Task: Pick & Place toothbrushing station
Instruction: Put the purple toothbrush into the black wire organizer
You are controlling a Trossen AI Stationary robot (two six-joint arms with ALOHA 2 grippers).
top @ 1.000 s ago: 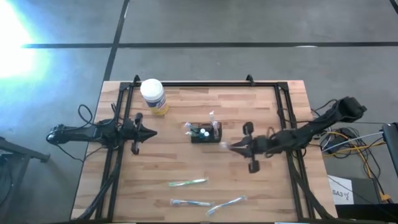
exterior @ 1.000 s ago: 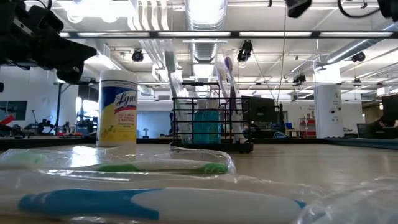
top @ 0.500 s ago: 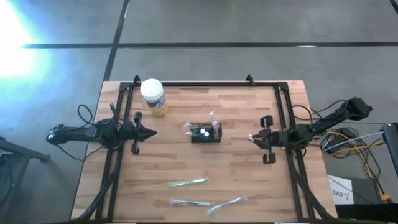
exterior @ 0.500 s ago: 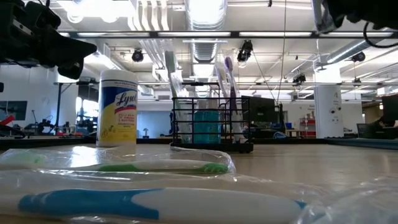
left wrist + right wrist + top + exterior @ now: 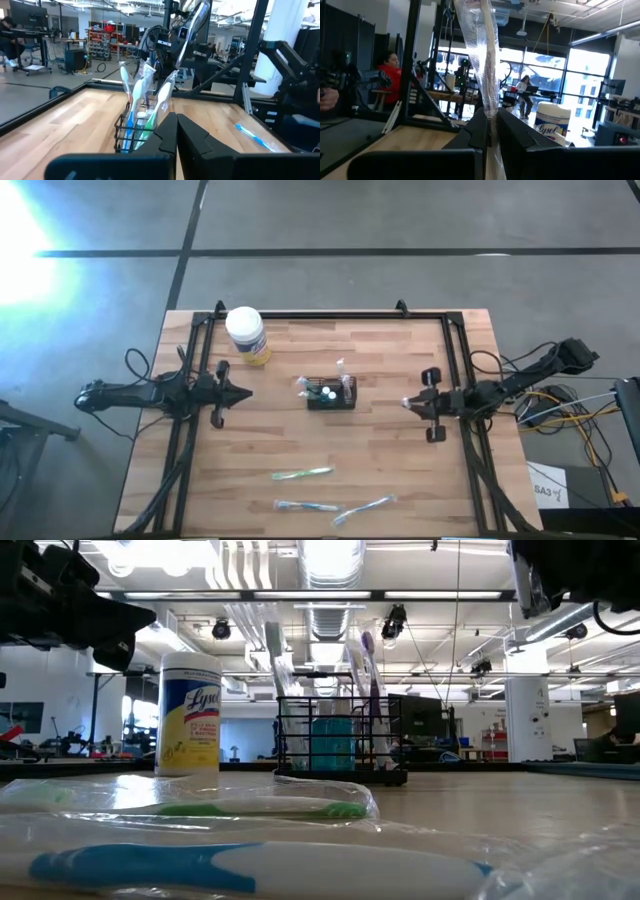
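The toothbrushing station, a small black wire-mesh caddy [image 5: 331,393], stands on its base at the table's middle with several toothbrushes upright in it. It also shows in the low view [image 5: 340,730] and the left wrist view [image 5: 137,127]. My left gripper [image 5: 246,393] is shut and empty, left of the caddy and pointing at it. My right gripper [image 5: 405,402] is right of the caddy, near the table's right rail, and is shut on a clear plastic wrapper [image 5: 484,55]. What the wrapper holds I cannot tell. My right gripper pinches the clear wrapper between its two fingers at a narrow stretch [image 5: 490,107]. The fingers lie level and point toward the table's left. The wrapper sticks out past the fingertips and is lifted clear of the table.
A white-lidded jar with a yellow label [image 5: 246,333] stands at the far left. Three wrapped toothbrushes lie near the front edge: a green one [image 5: 302,473] and two blue ones. Black frame rails [image 5: 455,350] run along the table's sides and far edge.
My right gripper has drawn back from the caddy toward the table's right edge and a little toward the far edge, staying shut on the wrapper. It has been almost still for the last half second.
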